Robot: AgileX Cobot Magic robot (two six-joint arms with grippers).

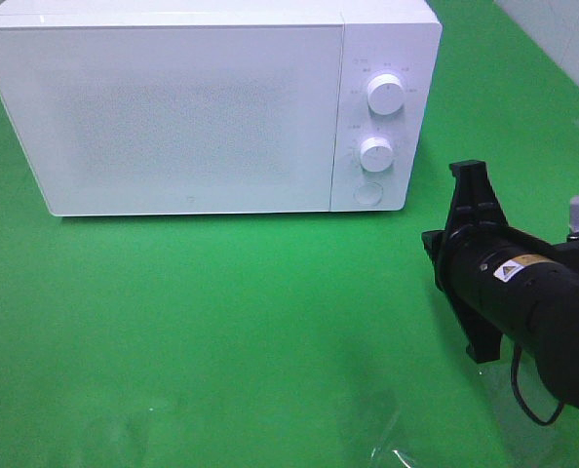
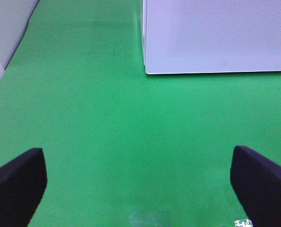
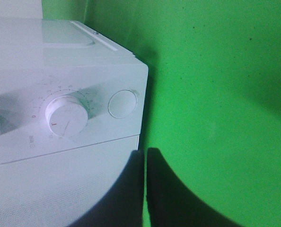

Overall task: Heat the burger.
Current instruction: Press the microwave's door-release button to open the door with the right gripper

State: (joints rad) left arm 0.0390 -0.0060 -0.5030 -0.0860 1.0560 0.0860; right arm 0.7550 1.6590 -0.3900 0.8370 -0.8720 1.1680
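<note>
The burger is not in view in any frame. The white microwave [image 1: 182, 107] stands at the back of the green table with its door closed. My right gripper [image 1: 468, 174] is shut and empty, to the right of the microwave's control panel and apart from it. In the right wrist view its fingers [image 3: 145, 158] are pressed together below the lower knob [image 3: 67, 116] and the round door button [image 3: 121, 103]. My left gripper [image 2: 138, 170] is open wide and empty over bare green cloth, with the microwave's front corner [image 2: 216, 38] ahead of it.
The control panel carries an upper knob [image 1: 384, 95], a lower knob [image 1: 375, 153] and a round button [image 1: 368, 192]. Green cloth [image 1: 231, 322] covers the table in front of the microwave. A pale wall edge [image 2: 8, 28] borders the table on the left arm's side.
</note>
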